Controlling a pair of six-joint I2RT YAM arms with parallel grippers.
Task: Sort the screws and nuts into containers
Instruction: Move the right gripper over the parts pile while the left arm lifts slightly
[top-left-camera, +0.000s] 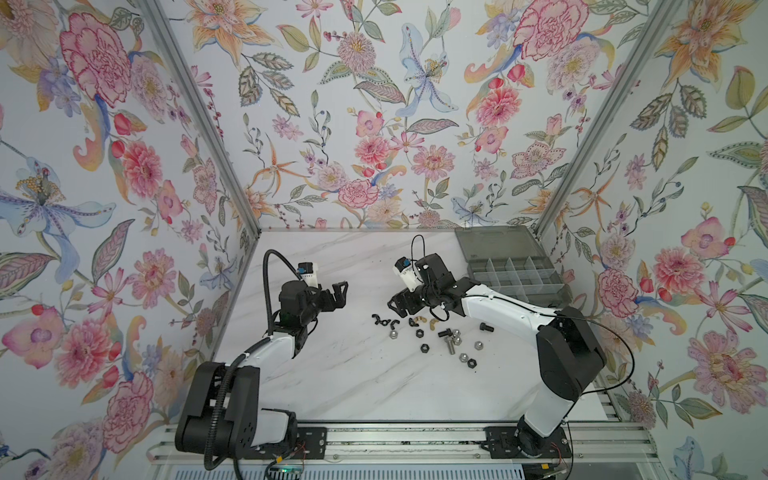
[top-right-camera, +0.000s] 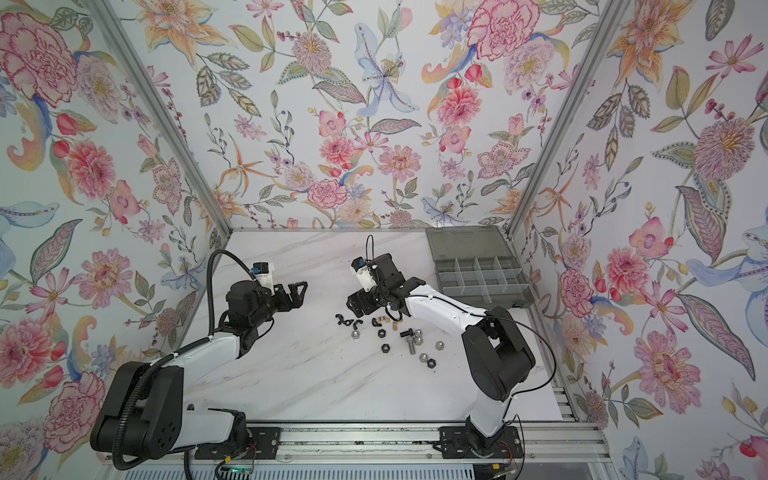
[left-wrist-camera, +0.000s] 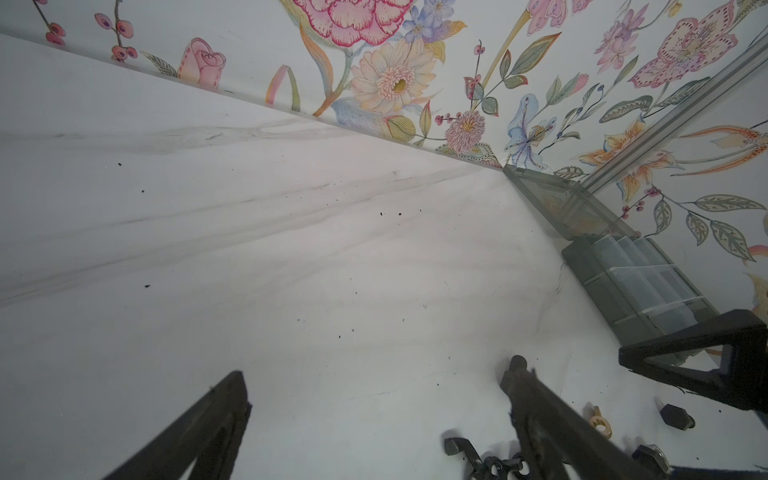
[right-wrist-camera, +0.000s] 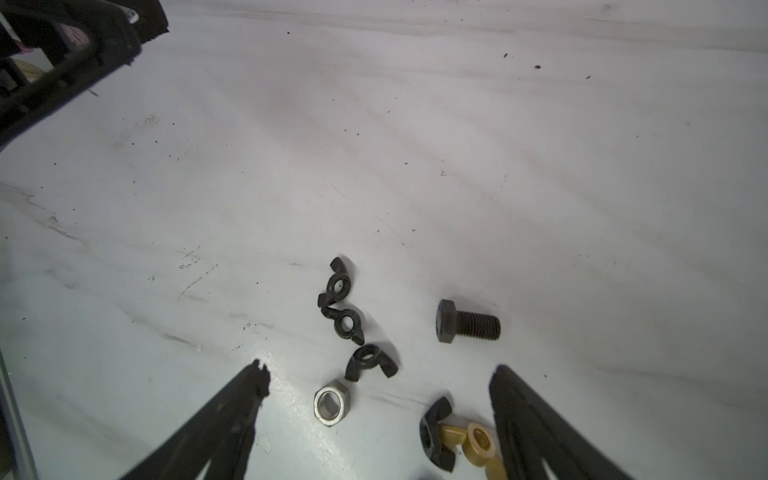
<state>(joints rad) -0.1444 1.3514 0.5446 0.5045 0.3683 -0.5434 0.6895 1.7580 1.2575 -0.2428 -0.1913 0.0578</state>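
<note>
Screws (top-left-camera: 449, 344), nuts (top-left-camera: 419, 333): loose on worktop (top-left-camera: 353, 382), just 3 o'clock of centre. Box (top-left-camera: 515, 274), lid (top-left-camera: 494, 243) open, in 2 o'clock corner.
Right jaws: wide, empty, over black wing nuts (right-wrist-camera: 343, 322).
Left jaws: apart, empty, 10 o'clock of pile.
Risk: touching wing nuts may lift together; fingertip (right-wrist-camera: 523, 399) may nudge brass nut (right-wrist-camera: 478, 440); screw may roll.
Hidden: forearm (top-left-camera: 498, 307) covers box front, pile's 12 o'clock edge; cell contents unclear.

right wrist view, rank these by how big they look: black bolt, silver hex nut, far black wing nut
1. black bolt, clearly largest.
2 and 3, unranked: silver hex nut and far black wing nut look about alike, and the hex nut lies nearer the camera.
</note>
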